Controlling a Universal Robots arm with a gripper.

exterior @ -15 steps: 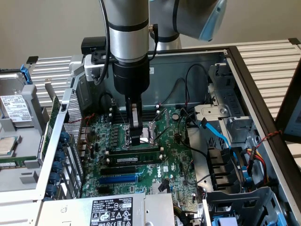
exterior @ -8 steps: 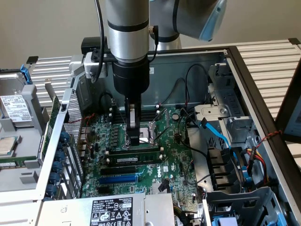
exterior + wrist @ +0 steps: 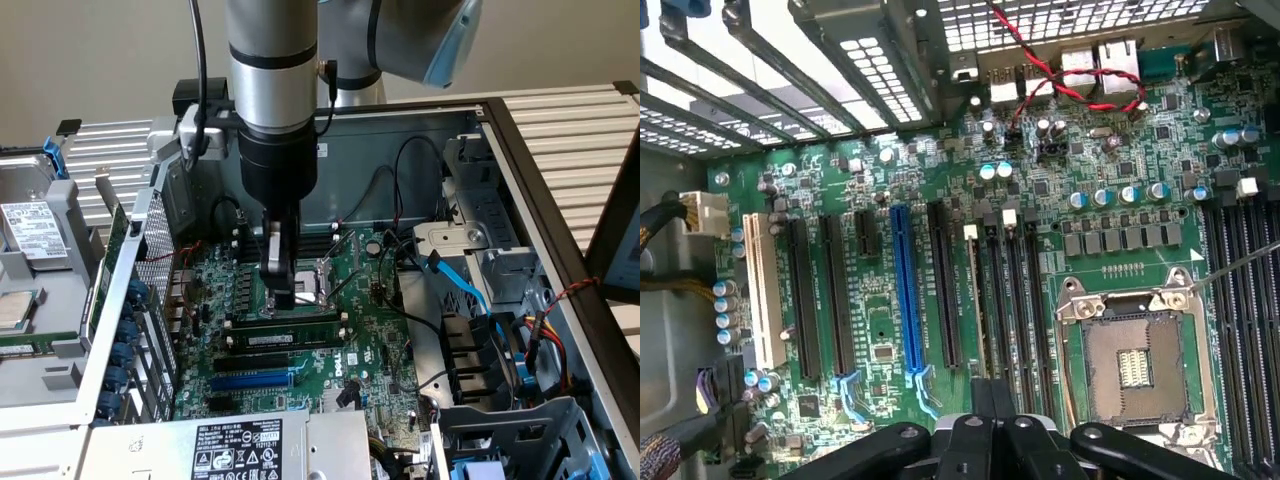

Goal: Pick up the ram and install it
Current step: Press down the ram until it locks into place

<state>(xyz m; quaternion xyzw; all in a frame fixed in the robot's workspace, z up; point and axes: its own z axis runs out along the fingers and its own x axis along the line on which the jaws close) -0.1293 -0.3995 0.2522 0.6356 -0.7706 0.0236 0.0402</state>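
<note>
Step in hand, by my judgement: seating, not picking.

1. The gripper (image 3: 282,296) stands vertically over the middle of the motherboard (image 3: 385,345), inside the open computer case (image 3: 500,130). Its jaws are pressed together and pinch nothing. In the wrist view the dark fingers meet with no gap between them.

2. The ram (image 3: 290,322) is not in the jaws. It stands on edge in a black memory slot just beside the CPU socket (image 3: 325,272), on the side of the socket toward the motherboard's expansion-slot edge. The tip of the shut jaws is at the ram's top edge, near its middle. I cannot tell whether it touches or is a hair above.

3. A second green module (image 3: 285,341) with a small white label stands in the neighbouring slot, parallel to the ram. The blue expansion slot (image 3: 255,380) lies further toward the same edge and is unoccupied.

4. I cannot see from here whether the ram's end latches have closed, or whether it sits level in its slot.

Requirement, as I assess it: full seating calls for straight downward pressure along the ram's top edge, with no sideways lean toward the socket, until both latches close. Risk: off-centre pressure could tilt the ram in its slot.
</note>
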